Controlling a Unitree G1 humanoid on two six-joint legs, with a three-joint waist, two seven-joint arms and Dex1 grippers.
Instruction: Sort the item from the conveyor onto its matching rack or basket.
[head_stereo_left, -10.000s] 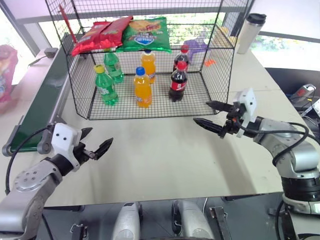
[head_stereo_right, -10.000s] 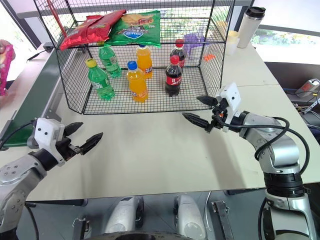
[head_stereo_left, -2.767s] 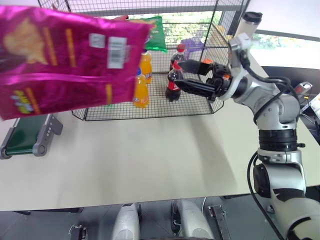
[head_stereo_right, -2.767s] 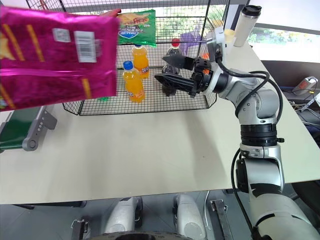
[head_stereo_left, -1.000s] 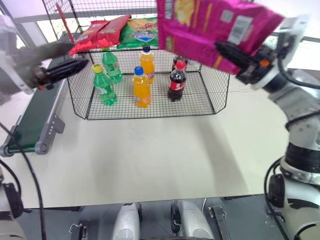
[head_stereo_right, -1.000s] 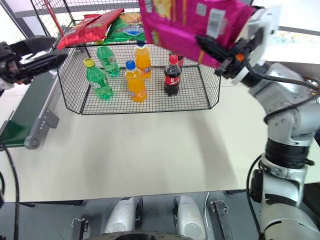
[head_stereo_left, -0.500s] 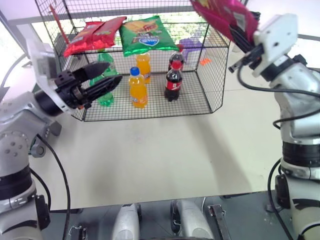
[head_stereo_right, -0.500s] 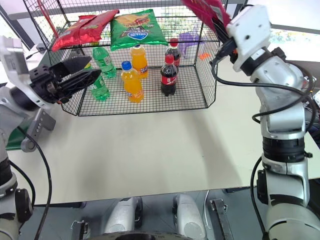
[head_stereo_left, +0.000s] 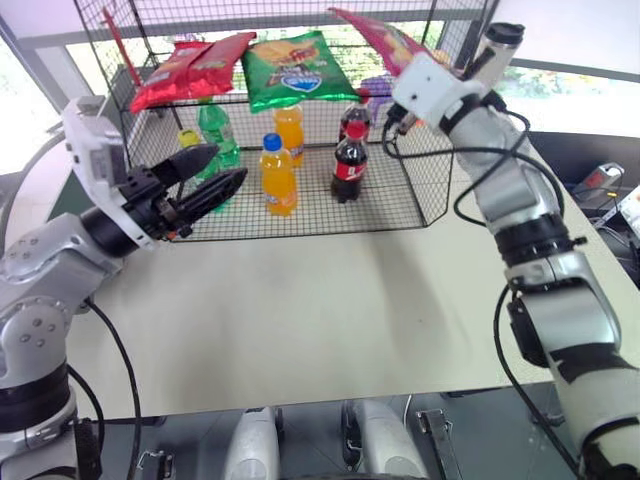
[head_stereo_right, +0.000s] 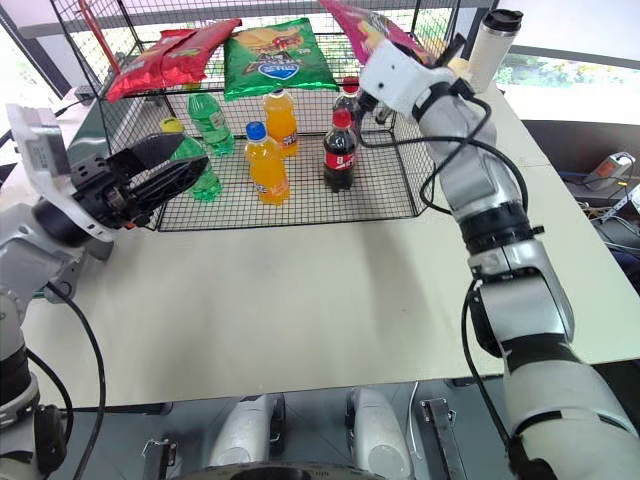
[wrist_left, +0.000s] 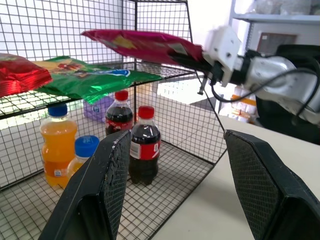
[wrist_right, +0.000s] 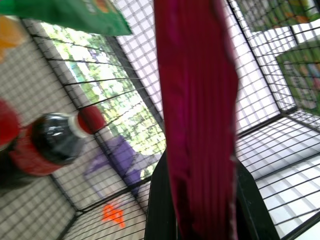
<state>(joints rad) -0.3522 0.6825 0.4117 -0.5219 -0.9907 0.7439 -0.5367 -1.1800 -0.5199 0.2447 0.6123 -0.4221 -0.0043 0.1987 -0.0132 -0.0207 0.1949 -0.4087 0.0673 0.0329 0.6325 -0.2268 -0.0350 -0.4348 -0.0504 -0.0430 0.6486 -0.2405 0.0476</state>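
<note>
My right gripper (wrist_right: 199, 175) is shut on one end of the item (head_stereo_left: 372, 36), a glossy magenta crisps bag. The bag lies nearly flat in the air, just above the right part of the upper shelf of the black wire rack (head_stereo_left: 432, 180). It also shows edge-on past the wire in the left wrist view (wrist_left: 140, 44). My left gripper (head_stereo_left: 222, 170) stands open and empty in front of the rack's left front corner, pointing toward the bottles. The dark-green conveyor (head_stereo_right: 95, 130) runs along the rack's left side, mostly hidden behind my left arm.
Red crisps bags (head_stereo_left: 190, 65) and a green bag (head_stereo_left: 295, 68) lie on the upper shelf. Green, orange (head_stereo_left: 278, 175) and cola (head_stereo_left: 346, 165) bottles stand on the lower floor, with a purple thing (head_stereo_left: 378, 90) behind. A tumbler (head_stereo_left: 497, 55) stands beyond the rack on the pale table (head_stereo_left: 330, 310).
My right gripper has reached forward and rolled, bringing the bag from upright and high to nearly flat over the upper shelf. My left gripper has risen toward the rack.
</note>
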